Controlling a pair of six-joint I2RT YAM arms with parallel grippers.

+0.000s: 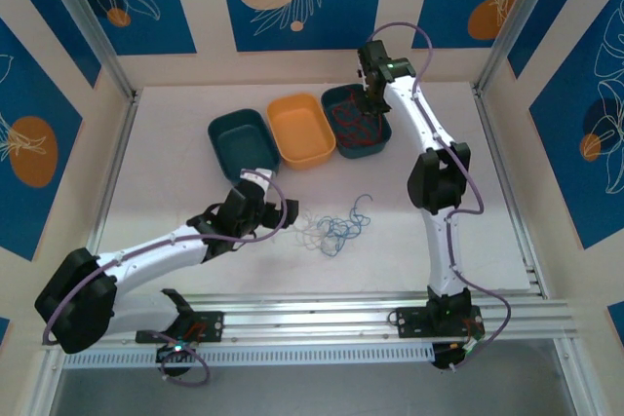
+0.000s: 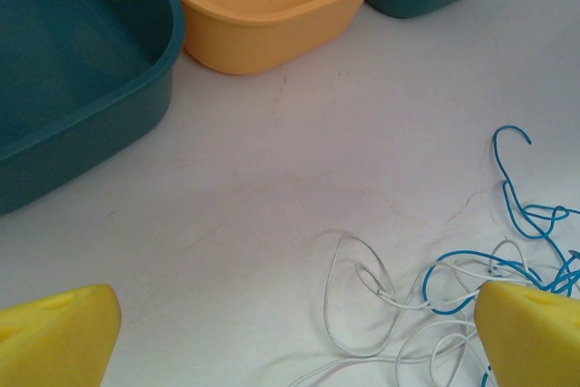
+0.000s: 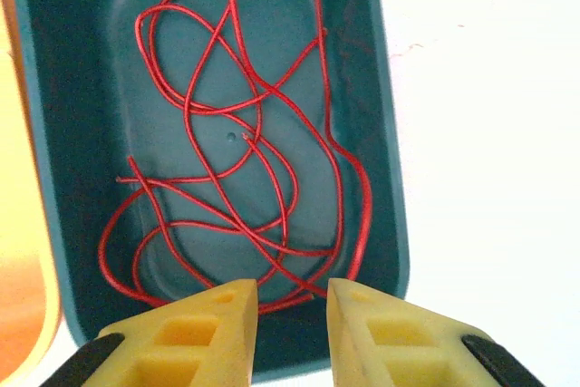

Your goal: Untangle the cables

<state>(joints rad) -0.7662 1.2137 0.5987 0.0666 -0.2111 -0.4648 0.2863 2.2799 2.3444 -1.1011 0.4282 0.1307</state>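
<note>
Red cables (image 3: pixel 245 151) done: in rt teal bin (image 3: pixel 391 178). Blue + white cables (image 1: pixel 334 228) lie knotted on table (image 1: pixel 166 172), judged two colours left. My rt gripper (image 3: pixel 292 314) slightly apart, empty, above bin; lt gripper (image 2: pixel 294 324) wide apart beside tangle.

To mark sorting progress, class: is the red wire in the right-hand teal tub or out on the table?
In. The red wire lies coiled on the floor of the teal tub, all visible loops within its walls.

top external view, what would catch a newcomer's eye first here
The bright red cables coiled in the right-hand teal bin, with the right end effector poised just above them. Next, the loose blue and white tangle on the white table, beside the left end effector.
</note>
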